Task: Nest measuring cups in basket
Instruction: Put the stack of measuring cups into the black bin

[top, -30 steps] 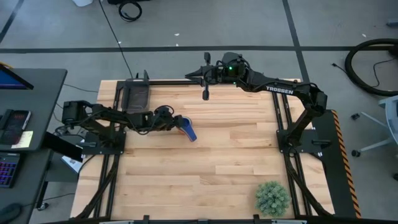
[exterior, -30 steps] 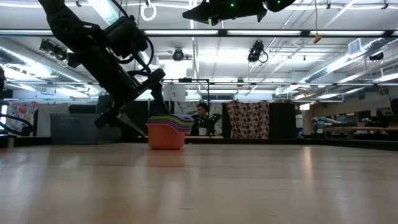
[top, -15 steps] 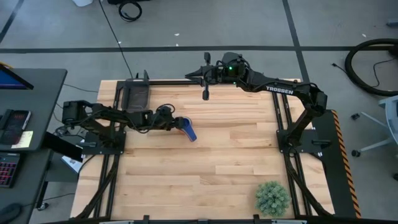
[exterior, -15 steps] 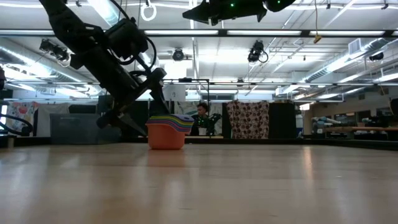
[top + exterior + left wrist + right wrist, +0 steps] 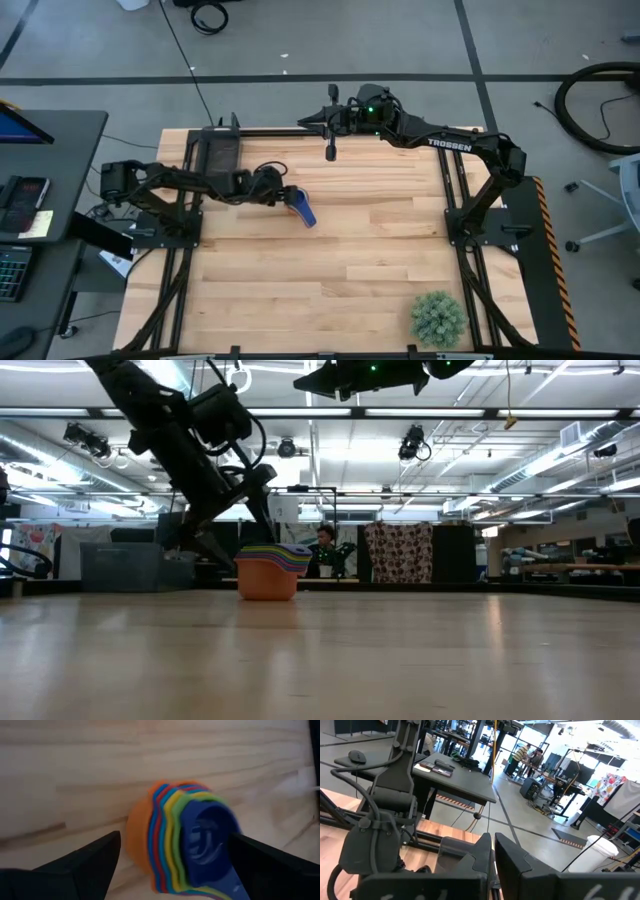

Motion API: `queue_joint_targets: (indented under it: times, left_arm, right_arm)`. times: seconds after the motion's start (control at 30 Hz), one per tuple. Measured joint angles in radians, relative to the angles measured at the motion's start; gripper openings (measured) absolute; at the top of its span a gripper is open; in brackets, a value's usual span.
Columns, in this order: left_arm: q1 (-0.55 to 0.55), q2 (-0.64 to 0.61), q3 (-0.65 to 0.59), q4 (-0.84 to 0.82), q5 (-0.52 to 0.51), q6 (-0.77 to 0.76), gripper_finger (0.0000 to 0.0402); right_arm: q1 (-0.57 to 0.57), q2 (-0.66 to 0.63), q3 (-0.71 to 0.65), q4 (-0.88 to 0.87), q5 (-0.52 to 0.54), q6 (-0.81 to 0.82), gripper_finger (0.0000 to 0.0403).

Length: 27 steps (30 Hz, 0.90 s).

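The nested measuring cups [image 5: 300,207] are sitting on the tabletop [image 5: 380,250] toward its left rear, outside the basket [image 5: 219,155] at the rear left corner. The left gripper [image 5: 284,194] is hovering beside them, fingers [image 5: 85,862] apart. The right gripper [image 5: 330,148], its arm reading "TROSSEN", is waiting over the rear edge, fingers [image 5: 470,852] together.

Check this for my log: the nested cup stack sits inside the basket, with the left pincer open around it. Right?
Not quite. The high view shows the cup stack on the bare table, apart from the basket. The left pincer is indeed open around it.
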<state>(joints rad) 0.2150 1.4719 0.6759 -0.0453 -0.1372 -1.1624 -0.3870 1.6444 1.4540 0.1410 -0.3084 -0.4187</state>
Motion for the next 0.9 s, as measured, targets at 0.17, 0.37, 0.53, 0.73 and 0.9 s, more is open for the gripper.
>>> queue_joint_targets:
  times: [0.17,0.37,0.53,0.73,0.9]
  left_arm:
    - [0.016,0.0,0.011,-0.011,0.008,0.024,0.0366]
    - [0.014,0.0,0.011,-0.026,0.012,0.022,0.0366]
    - [0.015,0.0,0.025,-0.054,0.027,0.022,0.0366]
    - [0.015,0.0,0.084,-0.149,0.026,0.088,0.0366]
    - [0.018,0.0,0.087,-0.163,0.024,0.109,0.0366]
  right_arm:
    - [0.0,0.0,0.0,0.0,0.0,0.0,0.0029]
    - [0.0,0.0,0.0,0.0,0.0,0.0,0.0029]
    - [0.0,0.0,0.0,0.0,0.0,0.0,0.0029]
    - [0.0,0.0,0.0,0.0,0.0,0.0,0.0029]
    - [0.0,0.0,0.0,0.0,0.0,0.0,0.0029]
